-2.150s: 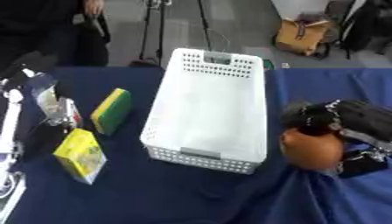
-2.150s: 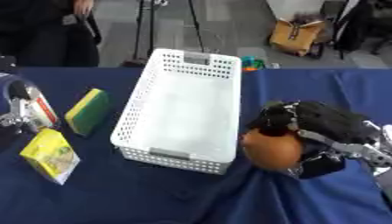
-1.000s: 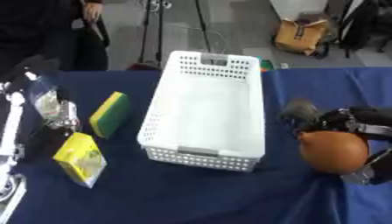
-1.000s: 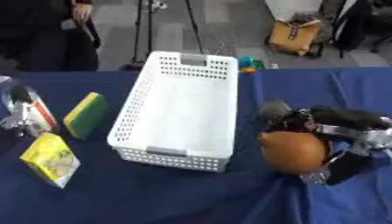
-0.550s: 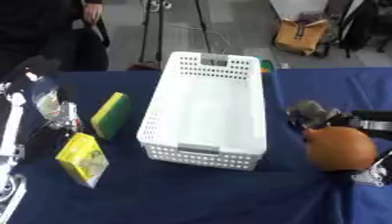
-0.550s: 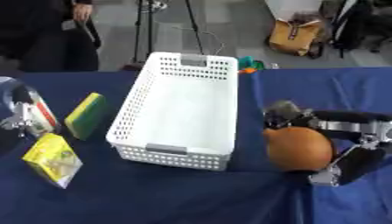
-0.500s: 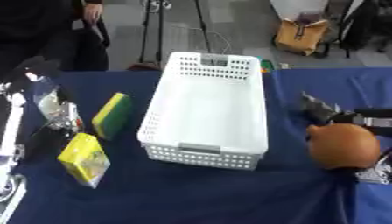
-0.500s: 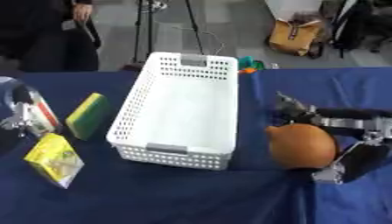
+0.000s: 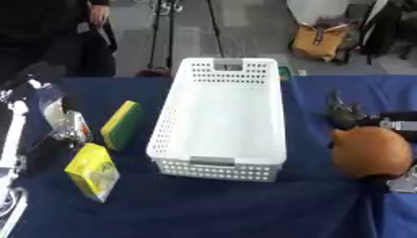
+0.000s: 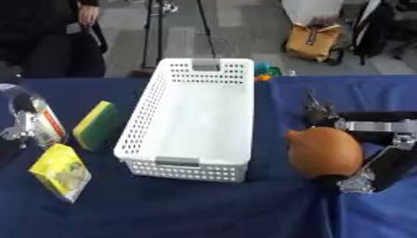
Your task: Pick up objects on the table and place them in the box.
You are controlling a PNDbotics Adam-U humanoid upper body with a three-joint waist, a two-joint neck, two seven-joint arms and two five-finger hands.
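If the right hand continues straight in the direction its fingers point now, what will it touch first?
The right hand holds the orange ball, with its fingers pointing left toward the white basket. Probably it would meet the basket's right wall first, though depth is hard to judge.

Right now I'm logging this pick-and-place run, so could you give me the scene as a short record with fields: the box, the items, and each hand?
box: white perforated basket, centre of the blue table, nothing inside
orange round object: right of the basket, outside it, cradled by the right hand
right hand: fingers curled round the orange round object
green-and-yellow sponge: left of the basket, on edge
yellow packet: front left, on the table
left hand: at the left edge; fingers unclear
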